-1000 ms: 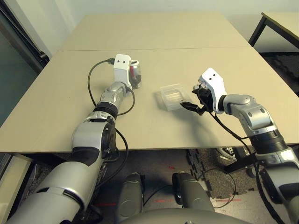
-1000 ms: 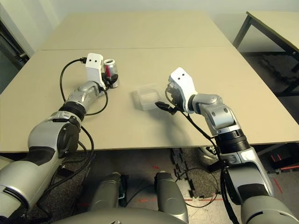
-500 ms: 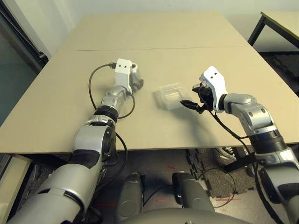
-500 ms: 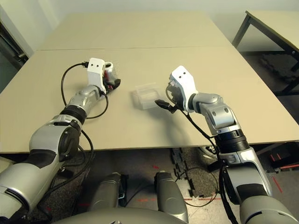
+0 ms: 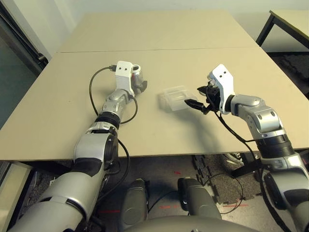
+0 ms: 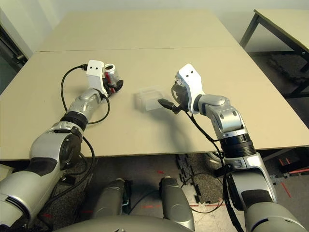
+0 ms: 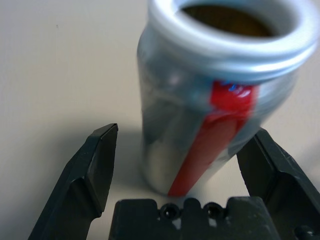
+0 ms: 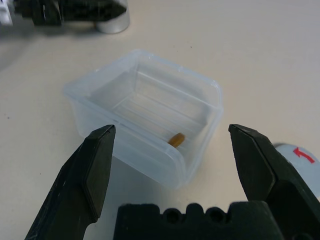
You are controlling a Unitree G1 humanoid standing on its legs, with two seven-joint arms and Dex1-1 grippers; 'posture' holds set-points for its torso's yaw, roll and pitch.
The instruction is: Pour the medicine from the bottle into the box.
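Here, the smooth metallic cylindrical bottle (image 7: 210, 100) stood uncapped between the wide left tool (image 7: 185, 165); the wide right tool (image 8: 175, 165) faced the clear ribbed box (image 8: 150, 115) holding the brownish medicine (image 8: 176, 139).

The small silver-grey cylindrical bottle with a red and white label (image 7: 215, 95) stands upright and uncapped on the beige tabletop (image 5: 169, 53), left of centre. The left hand (image 5: 140, 83) sits around it, one finger on either side, apparently not touching. To the right lies the small shallow clear plastic box (image 8: 150, 112), with the tiny brownish pill (image 8: 176, 139) in it. The right hand (image 5: 193, 103) hovers just right of the box. The round grey cap with a red arrow (image 8: 300, 160) lies beside the box, near that hand.
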